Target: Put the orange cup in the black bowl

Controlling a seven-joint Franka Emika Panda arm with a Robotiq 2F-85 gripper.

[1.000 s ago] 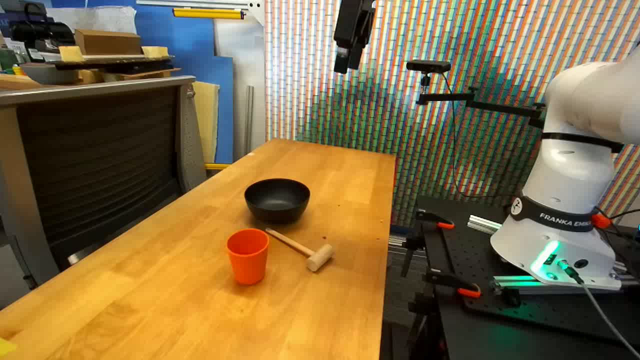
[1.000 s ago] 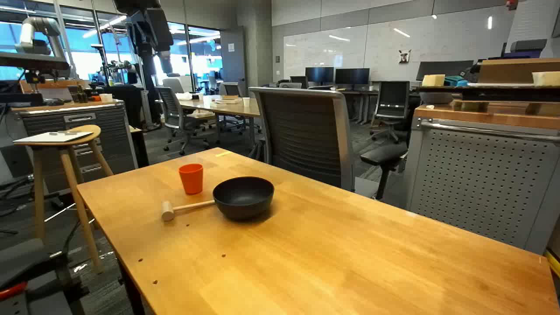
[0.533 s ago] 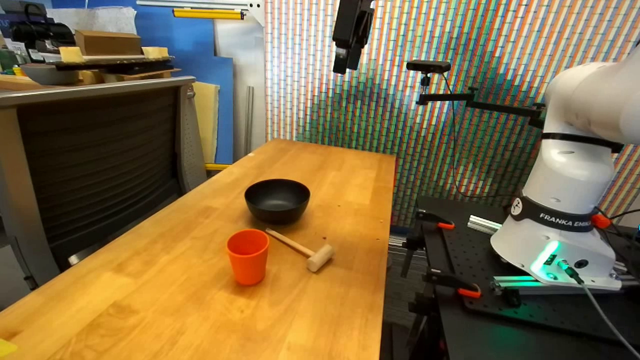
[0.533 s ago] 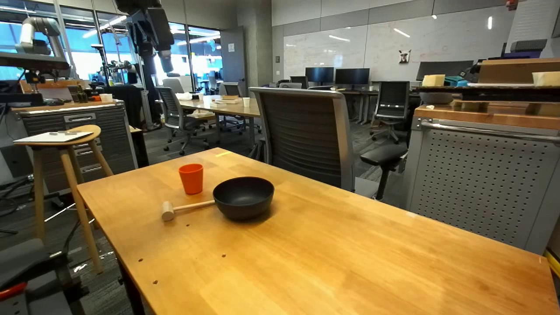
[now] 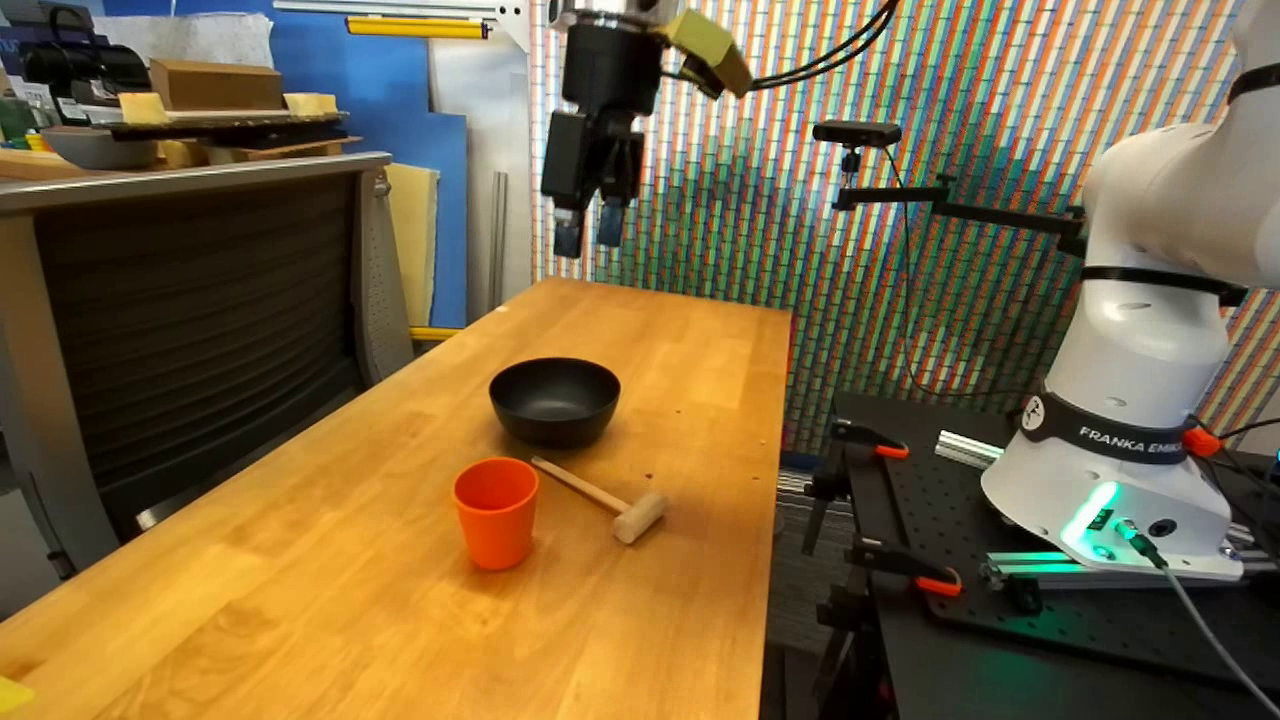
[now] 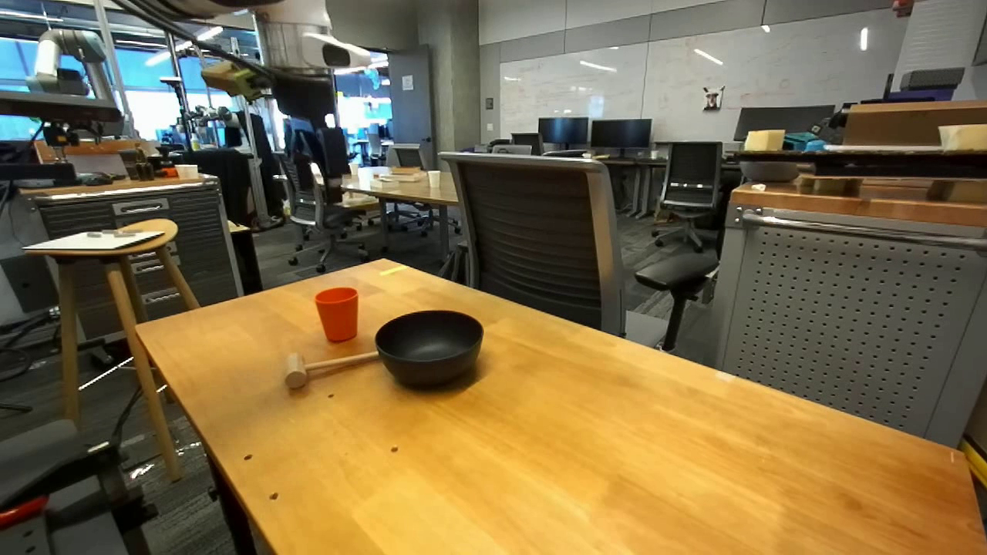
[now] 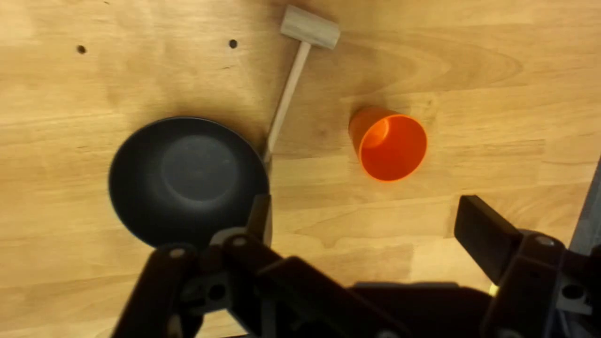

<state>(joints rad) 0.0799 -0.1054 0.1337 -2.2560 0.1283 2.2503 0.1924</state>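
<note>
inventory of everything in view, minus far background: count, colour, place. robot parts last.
Orange cup: 1, orange, upright on table
Black bowl: 1, black, on table, near cup
Mallet: 1, pale wood, handle end near bowl
Yellow strip: 1, yellow, at table corner
Table: 1, light wood, under those four
Chair: 1, dark, beside table
Stool: 1, pale wood, near table
Perforated cart: 1, grey, right in an exterior view
Camera: 1, black, on jointed mount
Robot bench: 1, black, beside table
Clamps: 2, black and orange, on robot bench
Robot arm: 1, white, on robot bench
Gripper: 1, black, open, above table
</note>
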